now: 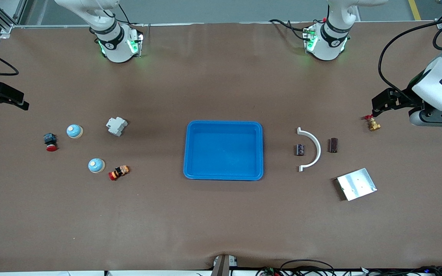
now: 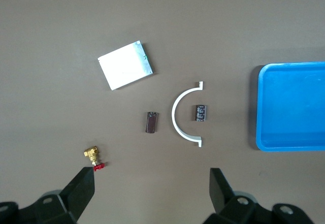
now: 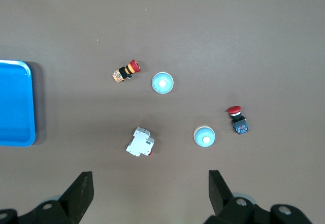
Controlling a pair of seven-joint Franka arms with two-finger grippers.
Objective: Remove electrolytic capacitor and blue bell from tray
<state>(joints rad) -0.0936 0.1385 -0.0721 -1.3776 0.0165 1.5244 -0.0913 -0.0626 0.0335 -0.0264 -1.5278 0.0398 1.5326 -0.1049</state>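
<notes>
Sitting at the middle of the brown worktop (image 1: 221,222), a blue tray (image 1: 223,174) holds nothing. Toward the left arm's end lie two dark capacitors: one capacitor (image 1: 300,149) rests inside the curve of a white arc-shaped bracket (image 1: 314,147), and the second capacitor (image 1: 333,145) lies just beside the bracket's outer edge, farther from the tray. A flat metal plate (image 1: 356,184) lies nearer to the front camera than these, and a small brass valve with a red handle (image 1: 373,123) sits closer to the worktop's end. The left tool (image 1: 383,103) hangs over that end near the valve, its fingers (image 2: 81,191) spread apart and holding nothing. Toward the right arm's end sit two light-blue bells: one bell (image 1: 75,131) lies beside a red push button on a dark block (image 1: 50,142), and the other bell (image 1: 96,165) lies nearer to the front camera, close to a red-capped switch with an orange body (image 1: 118,172). A white circuit breaker (image 1: 116,125) stands between the bells and the tray. The right tool (image 1: 4,96) hangs over the edge of that end, with its fingers (image 3: 78,193) likewise apart and empty.
</notes>
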